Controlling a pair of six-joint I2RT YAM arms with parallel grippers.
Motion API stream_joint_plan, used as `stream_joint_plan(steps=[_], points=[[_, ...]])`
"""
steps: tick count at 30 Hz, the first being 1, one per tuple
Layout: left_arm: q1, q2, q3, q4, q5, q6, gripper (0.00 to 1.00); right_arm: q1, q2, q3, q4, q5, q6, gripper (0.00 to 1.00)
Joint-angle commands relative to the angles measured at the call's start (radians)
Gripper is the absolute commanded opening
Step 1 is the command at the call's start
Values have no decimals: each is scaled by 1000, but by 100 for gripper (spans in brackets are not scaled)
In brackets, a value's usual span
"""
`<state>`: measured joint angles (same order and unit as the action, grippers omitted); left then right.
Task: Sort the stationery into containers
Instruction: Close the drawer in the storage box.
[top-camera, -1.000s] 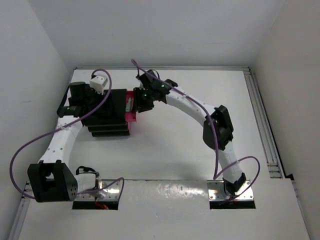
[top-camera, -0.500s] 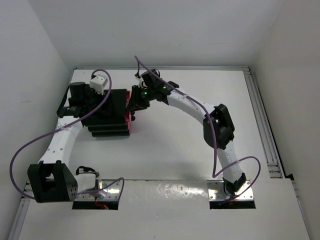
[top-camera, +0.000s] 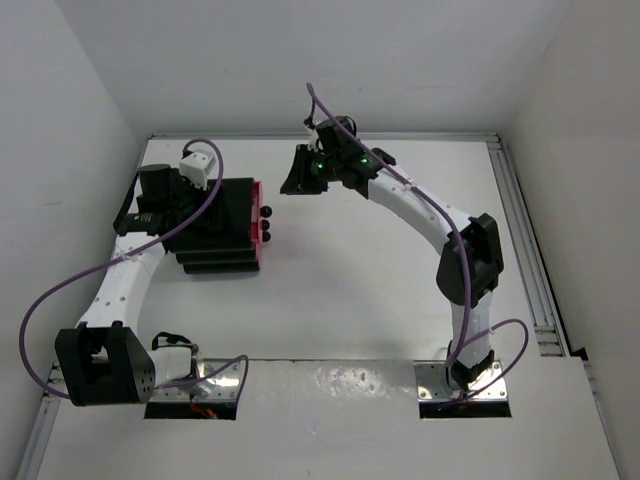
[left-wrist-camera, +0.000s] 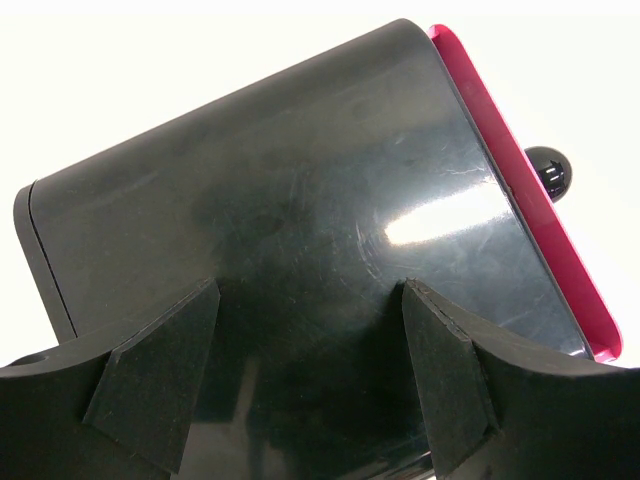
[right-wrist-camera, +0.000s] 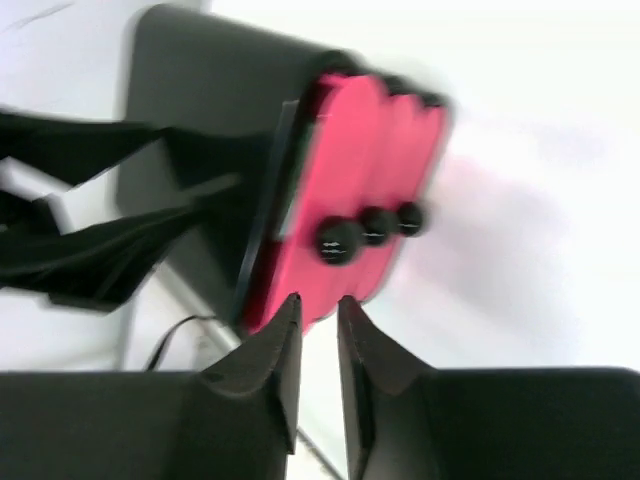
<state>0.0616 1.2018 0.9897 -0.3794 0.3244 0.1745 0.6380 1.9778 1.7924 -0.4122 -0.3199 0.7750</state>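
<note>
The black stepped drawer unit (top-camera: 215, 225) stands at the left. Its top pink drawer is still slightly open and the others are pushed in, with their black knobs (top-camera: 266, 225) facing right. No pens or markers are in view. My left gripper (top-camera: 190, 212) is open, its fingers spread over the unit's black top (left-wrist-camera: 300, 230). My right gripper (top-camera: 292, 178) hangs apart from the drawers, up and to their right, with its jaws almost together and nothing between them. In the right wrist view the pink drawer fronts (right-wrist-camera: 350, 190) and their knobs (right-wrist-camera: 340, 240) lie beyond the right gripper (right-wrist-camera: 317, 305).
White walls close in the table at the left, back and right. A metal rail (top-camera: 525, 250) runs along the right side. The pink drawer edge (left-wrist-camera: 540, 230) and one knob (left-wrist-camera: 550, 170) show in the left wrist view.
The pink drawer that stuck out has slid most of the way back into the unit. My right gripper has drawn away from it, up and to the right. The left arm has not moved.
</note>
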Motion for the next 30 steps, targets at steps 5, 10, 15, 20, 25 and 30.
stream_joint_plan(steps=[5, 10, 15, 20, 25, 30], points=[[12, 38, -48, -179, -36, 40, 80, 35, 75, 107, -180, 218, -91, 41], [12, 45, -46, -181, -35, 40, 80, 58, 131, 151, -194, 245, -108, 43], [12, 50, -48, -177, -35, 40, 80, 74, 170, 176, -183, 255, -117, 43], [12, 51, -52, -176, -31, 42, 80, 80, 190, 183, -152, 226, -112, 43], [14, 58, -51, -173, -31, 42, 80, 101, 217, 214, -137, 209, -115, 43], [12, 65, -45, -173, -30, 45, 80, 117, 253, 257, -119, 197, -103, 43]])
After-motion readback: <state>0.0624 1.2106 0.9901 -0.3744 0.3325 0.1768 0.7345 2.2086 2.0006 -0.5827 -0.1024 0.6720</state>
